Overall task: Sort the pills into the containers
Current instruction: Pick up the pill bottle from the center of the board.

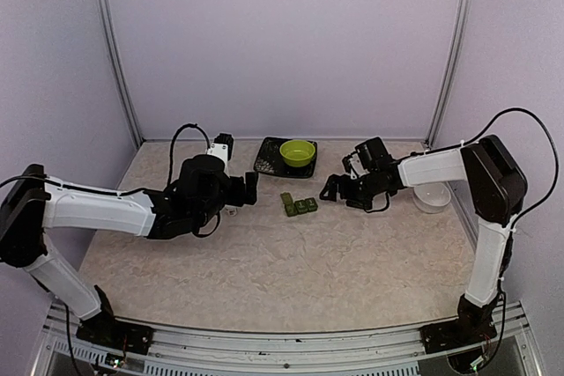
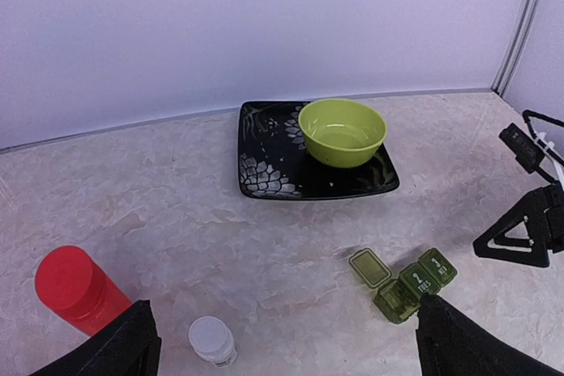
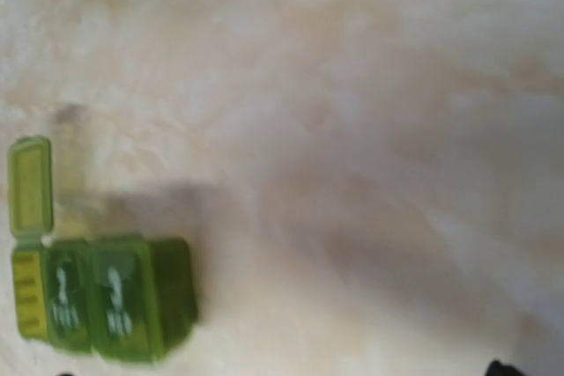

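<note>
Top external view: the containers, three small green boxes joined in a row, are seen lying on the desk, just on the near side of a black square plate on which a lime-green bowl is set. The row is flanked by the left tool and the right tool, neither touching it. A white bowl is placed near the right arm.

Left wrist view: the left tool is held wide apart, nothing between its fingers. The containers are found to the lower right, with the lid of the left-end box laid open and the other two shut. A red-capped bottle and a small white-capped bottle are seen at the lower left, and the plate with the bowl farther back. The right tool is seen at the right edge.

Right wrist view: the picture is blurred. The containers are shown at the lower left, one lid flipped open. Only a dark finger tip shows, at the lower right edge, so the right tool is read as spread and empty.
</note>
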Controlling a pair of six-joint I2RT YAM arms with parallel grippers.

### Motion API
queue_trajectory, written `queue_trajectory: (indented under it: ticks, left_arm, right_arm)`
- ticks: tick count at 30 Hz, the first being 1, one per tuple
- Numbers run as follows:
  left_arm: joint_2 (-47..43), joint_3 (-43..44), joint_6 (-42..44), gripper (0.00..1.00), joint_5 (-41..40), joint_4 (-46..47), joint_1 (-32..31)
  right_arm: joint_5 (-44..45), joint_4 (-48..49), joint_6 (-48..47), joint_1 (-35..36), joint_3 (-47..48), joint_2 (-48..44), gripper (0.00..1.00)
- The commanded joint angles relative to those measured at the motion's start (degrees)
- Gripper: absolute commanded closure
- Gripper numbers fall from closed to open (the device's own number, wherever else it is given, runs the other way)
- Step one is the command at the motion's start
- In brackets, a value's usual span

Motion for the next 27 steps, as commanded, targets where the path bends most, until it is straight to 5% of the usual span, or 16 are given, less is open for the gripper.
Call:
queue_trajectory:
  ticks: [1, 6, 15, 27]
  left_arm:
    - [0.35, 0.72, -1.86, 0.01, -0.53, -1.72, 0.69]
    - [1.69, 1.07, -2.99, 0.01, -0.04, -1.89, 1.78]
    - [4.96, 4.34, -4.0, 0.01, 2.5, -5.24, 3.87]
    - [10.79, 12.43, -4.57, 0.02, 8.57, -17.02, 10.16]
  right_arm:
    - [5.57, -0.71, -2.72, 0.77, -3.52, -5.98, 0.0]
    - [10.75, -5.4, -2.8, 1.52, -3.28, -10.99, 0.0]
    - [-7.45, 7.98, -2.93, -0.96, -12.64, -17.31, 0.02]
    - [-3.66, 7.82, -12.34, 3.43, -13.88, -19.61, 0.08]
